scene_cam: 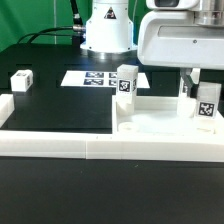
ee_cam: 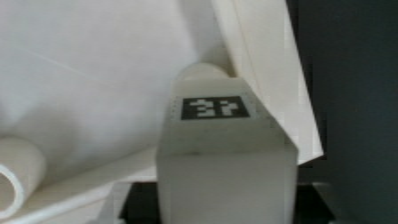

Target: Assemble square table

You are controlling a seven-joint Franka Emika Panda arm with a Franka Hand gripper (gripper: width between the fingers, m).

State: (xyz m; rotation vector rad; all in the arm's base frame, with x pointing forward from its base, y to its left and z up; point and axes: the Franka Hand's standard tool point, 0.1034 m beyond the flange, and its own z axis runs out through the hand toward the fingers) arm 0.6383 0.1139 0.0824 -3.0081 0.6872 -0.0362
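The white square tabletop slab (scene_cam: pixel 165 122) lies flat at the exterior view's right, behind the border wall. One white tagged leg (scene_cam: pixel 125 80) stands upright at its far left corner. A second tagged leg (scene_cam: pixel 206 102) stands upright at the slab's right side. My gripper (scene_cam: pixel 202 90) comes down over it from above. In the wrist view this leg (ee_cam: pixel 217 110) fills the middle, with its tag facing the camera. The dark finger pads (ee_cam: pixel 146 200) press against both of its sides, so the gripper (ee_cam: pixel 222 202) is shut on it. The slab (ee_cam: pixel 89 80) lies behind the leg.
A third leg block (scene_cam: pixel 20 82) lies loose on the black table at the exterior view's left. The marker board (scene_cam: pixel 95 77) lies in front of the robot base (scene_cam: pixel 106 30). The low white border wall (scene_cam: pixel 90 148) runs along the front and up the left side.
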